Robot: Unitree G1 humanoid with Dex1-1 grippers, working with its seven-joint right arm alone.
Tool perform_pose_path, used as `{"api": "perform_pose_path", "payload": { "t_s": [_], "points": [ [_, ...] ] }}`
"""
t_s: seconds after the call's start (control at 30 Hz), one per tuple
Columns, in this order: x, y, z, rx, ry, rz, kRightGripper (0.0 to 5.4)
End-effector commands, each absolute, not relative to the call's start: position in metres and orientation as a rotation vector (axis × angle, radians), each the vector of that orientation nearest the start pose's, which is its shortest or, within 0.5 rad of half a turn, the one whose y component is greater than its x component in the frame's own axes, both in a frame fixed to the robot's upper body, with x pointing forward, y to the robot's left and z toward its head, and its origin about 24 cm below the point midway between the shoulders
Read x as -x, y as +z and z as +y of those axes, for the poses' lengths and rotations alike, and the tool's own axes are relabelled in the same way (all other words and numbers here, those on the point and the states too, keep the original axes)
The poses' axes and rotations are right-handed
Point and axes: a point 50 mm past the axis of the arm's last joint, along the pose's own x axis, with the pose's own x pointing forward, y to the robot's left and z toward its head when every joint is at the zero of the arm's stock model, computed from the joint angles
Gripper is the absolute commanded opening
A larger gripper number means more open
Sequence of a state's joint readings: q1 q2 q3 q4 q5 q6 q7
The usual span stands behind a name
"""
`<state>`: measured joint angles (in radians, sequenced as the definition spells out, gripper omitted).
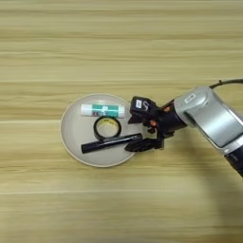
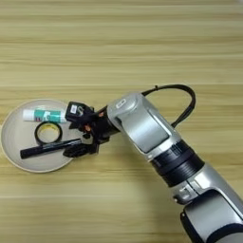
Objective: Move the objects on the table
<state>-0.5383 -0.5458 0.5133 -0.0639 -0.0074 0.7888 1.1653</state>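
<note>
Right tool (image 1: 136,126) spread at the plate's (image 1: 71,137) right rim, lower finger touching the marker pen's (image 1: 110,142) tip; glue stick (image 1: 102,110) and tape ring (image 1: 107,127) alongside on the plate. Risk: nudging the pen off or tipping the plate. Open desk (image 1: 118,42) all around.

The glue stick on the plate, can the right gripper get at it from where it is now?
Probably yes. The glue stick lies uncovered at the plate's far side, touching the tape ring. The right gripper is at the plate's right rim, fingers spread, one finger at the marker pen's tip.
</note>
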Motion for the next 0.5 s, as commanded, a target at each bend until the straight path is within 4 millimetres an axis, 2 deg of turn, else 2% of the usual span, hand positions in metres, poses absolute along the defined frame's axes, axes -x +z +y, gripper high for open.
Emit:
{"api": "perform_pose_path", "payload": {
  "t_s": [0.03, 0.5],
  "points": [
    [-0.292, 0.112, -0.110, 0.640, 1.265, 0.602, 3.76],
    [-0.293, 0.100, -0.109, 0.682, 1.295, 0.674, 2.34]
  ]
}}
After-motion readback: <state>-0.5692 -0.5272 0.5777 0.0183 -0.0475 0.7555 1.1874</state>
